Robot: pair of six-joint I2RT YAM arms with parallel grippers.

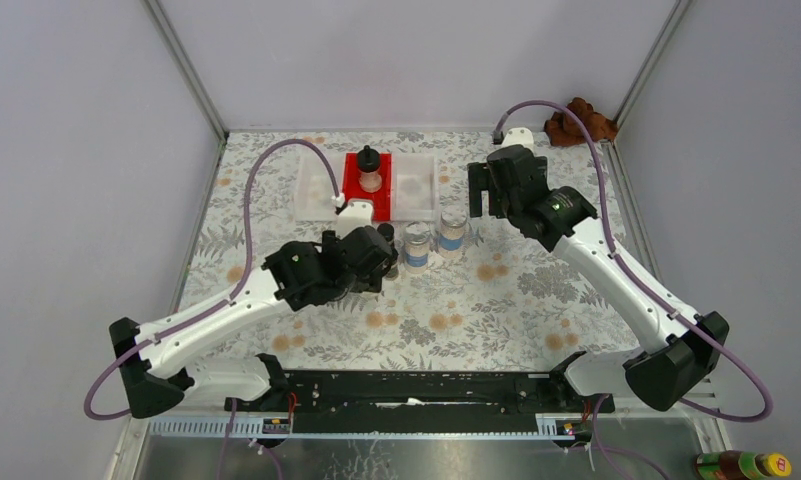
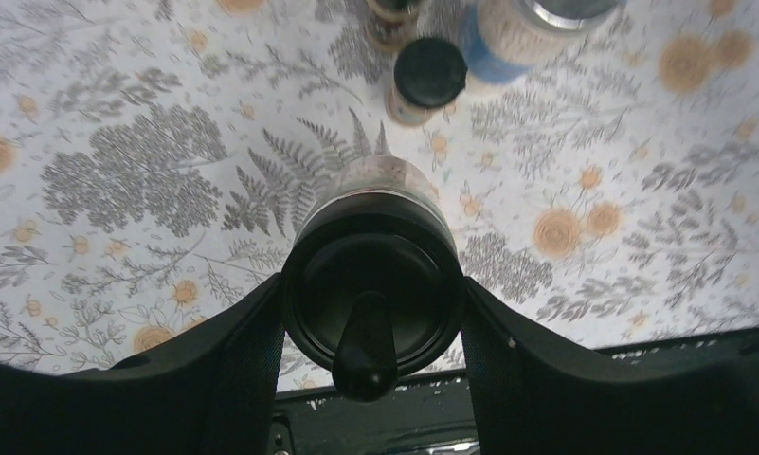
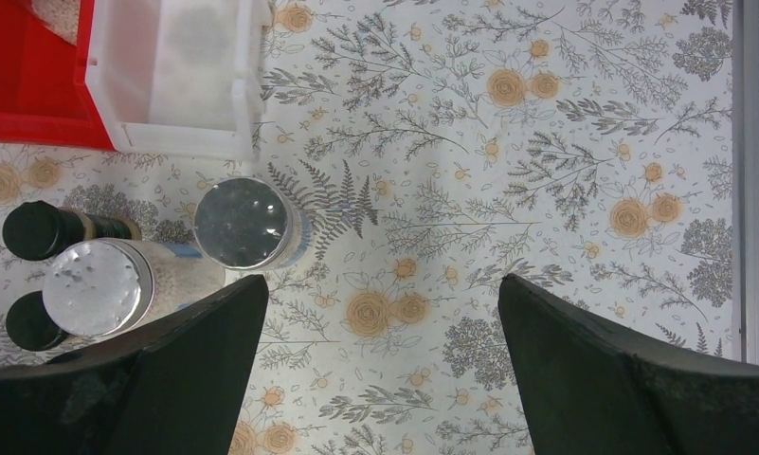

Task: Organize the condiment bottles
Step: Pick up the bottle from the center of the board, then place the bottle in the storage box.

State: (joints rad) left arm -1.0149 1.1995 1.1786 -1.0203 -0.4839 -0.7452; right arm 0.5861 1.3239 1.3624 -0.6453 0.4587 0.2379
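On the floral tablecloth (image 1: 536, 290), left of centre, a clear jar with a black domed cap (image 2: 373, 270) is clamped upright between the fingers of the left gripper (image 1: 381, 248). Whether its base touches the cloth cannot be told. Farther from the arm bases, a second clear domed-cap jar (image 1: 369, 170) is stood in the red bin (image 1: 351, 182), which is flanked by two white trays (image 1: 314, 188). Just right of the held jar, two slim dark jars (image 3: 39, 230) and two silver-lidded jars (image 3: 241, 223) are grouped upright on the cloth, close together. Further right, the right gripper (image 3: 383, 284) is held above the cloth — its fingers spread wide apart.
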